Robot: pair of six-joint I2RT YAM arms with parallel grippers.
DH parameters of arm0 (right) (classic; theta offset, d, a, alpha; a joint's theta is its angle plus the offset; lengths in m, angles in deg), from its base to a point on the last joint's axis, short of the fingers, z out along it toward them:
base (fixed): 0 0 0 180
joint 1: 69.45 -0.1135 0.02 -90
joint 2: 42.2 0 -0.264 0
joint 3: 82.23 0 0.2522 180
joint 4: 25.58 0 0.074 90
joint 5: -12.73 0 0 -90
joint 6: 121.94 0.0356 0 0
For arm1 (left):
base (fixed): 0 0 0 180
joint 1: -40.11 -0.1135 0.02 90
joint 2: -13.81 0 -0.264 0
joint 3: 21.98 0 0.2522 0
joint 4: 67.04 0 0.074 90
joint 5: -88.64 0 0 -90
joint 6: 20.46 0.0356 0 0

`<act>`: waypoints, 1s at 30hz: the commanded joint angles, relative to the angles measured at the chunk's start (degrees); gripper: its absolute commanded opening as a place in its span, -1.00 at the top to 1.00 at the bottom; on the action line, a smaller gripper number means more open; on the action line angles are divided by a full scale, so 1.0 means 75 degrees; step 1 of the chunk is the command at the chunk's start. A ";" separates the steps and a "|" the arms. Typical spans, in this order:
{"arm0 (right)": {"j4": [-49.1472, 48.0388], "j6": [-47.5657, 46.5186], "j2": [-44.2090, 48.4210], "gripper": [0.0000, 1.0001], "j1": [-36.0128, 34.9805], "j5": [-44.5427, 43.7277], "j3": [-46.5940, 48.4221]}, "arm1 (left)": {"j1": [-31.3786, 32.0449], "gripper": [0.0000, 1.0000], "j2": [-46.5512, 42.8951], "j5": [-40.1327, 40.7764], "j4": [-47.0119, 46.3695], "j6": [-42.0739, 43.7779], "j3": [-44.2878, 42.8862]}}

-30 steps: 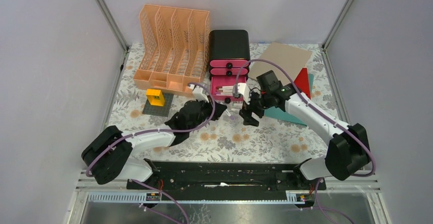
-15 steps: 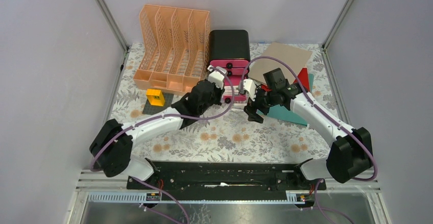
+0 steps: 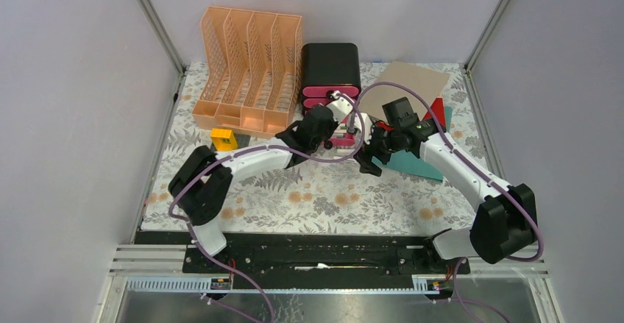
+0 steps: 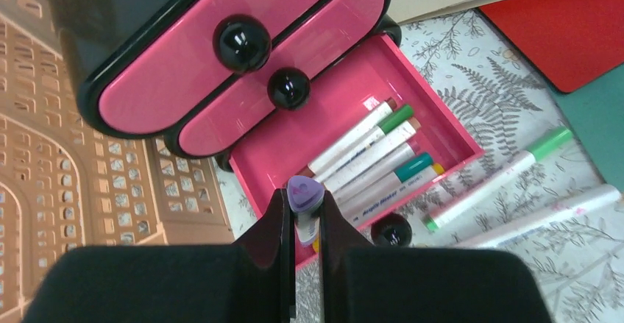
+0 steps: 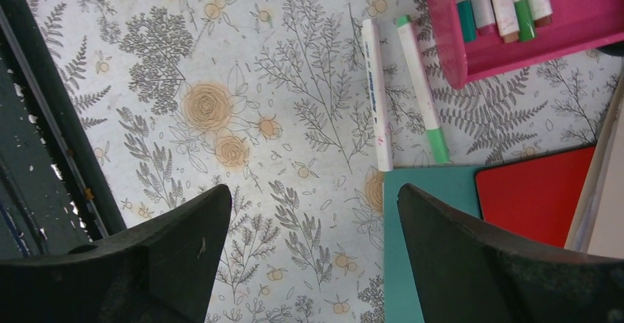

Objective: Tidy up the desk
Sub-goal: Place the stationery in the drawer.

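Note:
The desk (image 3: 294, 190) is covered in a fern-and-flower cloth. My left gripper (image 3: 338, 117) is shut on a purple-capped marker (image 4: 305, 194) and holds it over the open bottom drawer (image 4: 294, 143) of the black box with pink fronts (image 3: 330, 65). Several markers (image 4: 368, 154) lie in that drawer. My right gripper (image 3: 366, 162) is open and empty, hovering over the cloth (image 5: 294, 117). Beyond its fingertips a white marker (image 5: 375, 95) and a green-capped marker (image 5: 419, 80) lie loose on the cloth beside the drawer; they also show in the left wrist view (image 4: 500, 179).
An orange slotted file rack (image 3: 246, 73) stands at the back left. A yellow block (image 3: 224, 140) sits in front of it. A teal folder (image 3: 412, 165), a red sheet (image 3: 439, 117) and a brown cardboard sheet (image 3: 408, 84) lie at the back right.
My left arm has swung from the middle of the desk toward the back, carrying the marker over the open drawer. My right gripper has shifted slightly right and stays open.

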 commanded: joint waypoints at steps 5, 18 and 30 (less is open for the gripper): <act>0.0055 -0.0169 0.0145 -0.80 0.0077 -0.0107 0.0039 | -0.0085 0.86 0.1316 0.0550 -0.0042 0.1014 -0.1199; -0.0012 -0.0146 0.0011 -0.81 0.0222 -0.0316 -0.0017 | -0.0230 -0.57 0.0702 0.0194 -0.0262 0.0165 -0.1159; -0.0012 -0.0134 -0.0075 -0.81 0.0294 -0.0251 -0.0025 | -0.0554 -0.97 -0.1443 -0.0810 -0.0381 -0.1316 0.0651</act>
